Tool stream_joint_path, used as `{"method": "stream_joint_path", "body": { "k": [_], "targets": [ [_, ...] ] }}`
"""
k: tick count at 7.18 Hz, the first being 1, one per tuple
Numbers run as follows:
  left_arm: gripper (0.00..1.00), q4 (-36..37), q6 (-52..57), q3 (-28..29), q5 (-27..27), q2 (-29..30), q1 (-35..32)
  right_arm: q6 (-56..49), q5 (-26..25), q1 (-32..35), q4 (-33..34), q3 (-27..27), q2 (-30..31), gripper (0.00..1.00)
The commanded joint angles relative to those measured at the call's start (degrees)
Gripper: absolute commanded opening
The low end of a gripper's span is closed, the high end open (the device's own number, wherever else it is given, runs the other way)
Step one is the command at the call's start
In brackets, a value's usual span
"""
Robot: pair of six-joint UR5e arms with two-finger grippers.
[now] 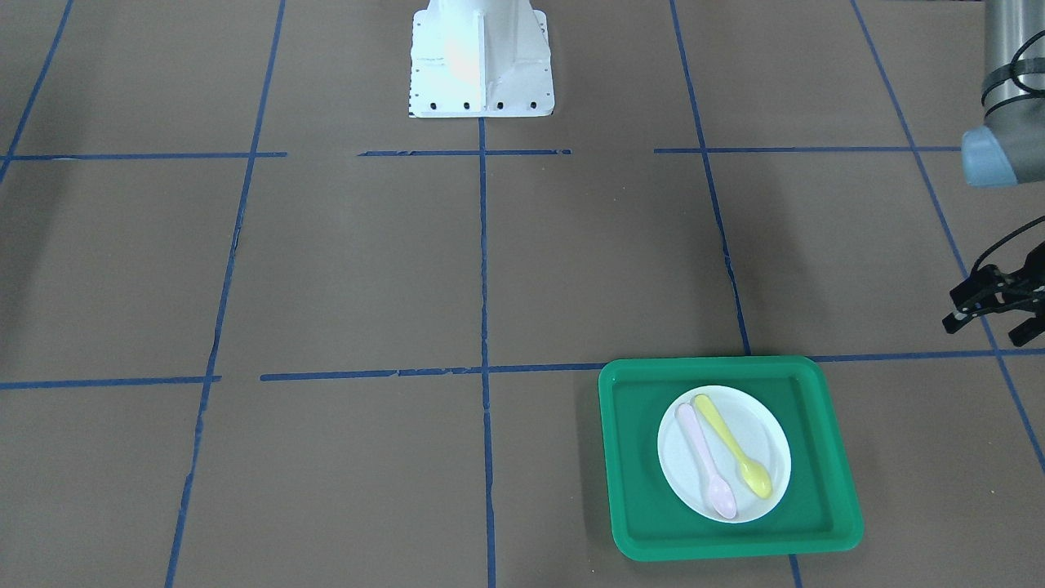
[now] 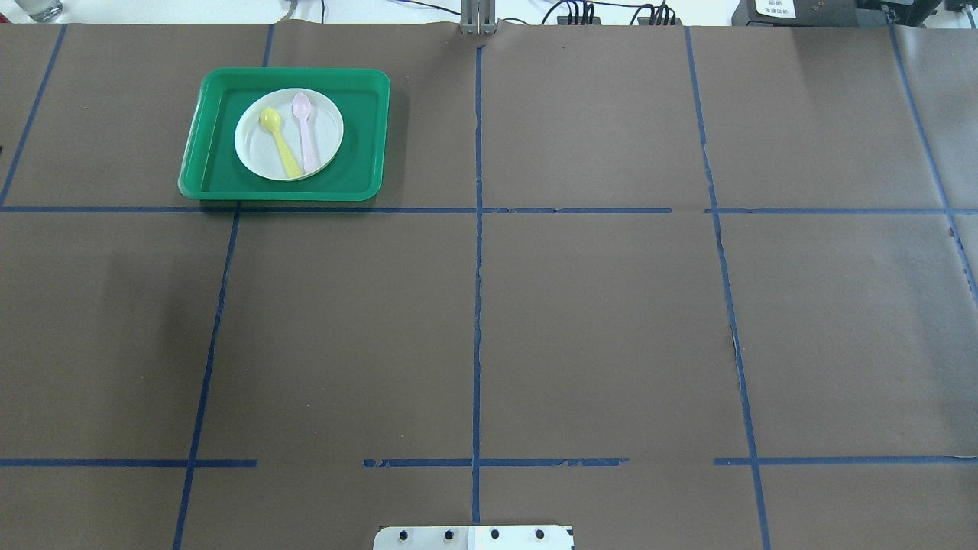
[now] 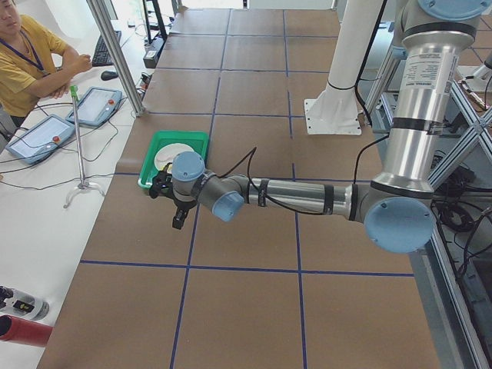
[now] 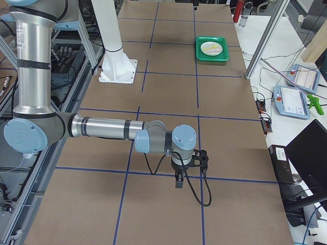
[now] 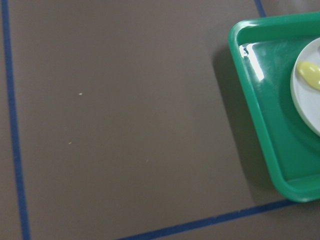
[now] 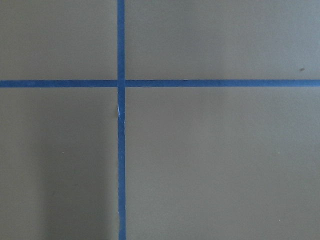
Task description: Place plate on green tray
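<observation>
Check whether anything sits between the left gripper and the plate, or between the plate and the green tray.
Nothing visible does. The white plate lies flat inside the green tray; only open table separates the left gripper from the tray's edge.

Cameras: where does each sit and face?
Front-facing: across table, facing base; left gripper at right edge.
Overhead: behind, looking down; base only.
Left: table end; left arm near.
Right: opposite end; right arm near.
Left wrist: above tray corner; no body.
Right wrist: above tape cross; no body.
Shared: tray, all but right wrist.
</observation>
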State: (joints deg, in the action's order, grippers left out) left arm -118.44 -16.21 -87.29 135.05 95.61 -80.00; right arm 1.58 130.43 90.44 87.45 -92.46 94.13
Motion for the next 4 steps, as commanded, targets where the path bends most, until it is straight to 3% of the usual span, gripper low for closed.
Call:
{"method": "stream_joint_path", "body": {
  "k": [1,2,4],
  "targets": [
    [1.0,18.4,14.3,-9.52,1.19,-3.49,-7.25,0.0,0.0,0.0,0.0,0.0,0.0,1.0],
    [1.0,27.04,23.42,-11.74,1.01,-3.33,-11.37,0.0,0.0,0.0,0.0,0.0,0.0,1.0],
    [1.0,39.19,27.38,-16.57,0.83,-2.8,-17.2,0.0,0.0,0.0,0.0,0.0,0.0,1.0]
  ]
}}
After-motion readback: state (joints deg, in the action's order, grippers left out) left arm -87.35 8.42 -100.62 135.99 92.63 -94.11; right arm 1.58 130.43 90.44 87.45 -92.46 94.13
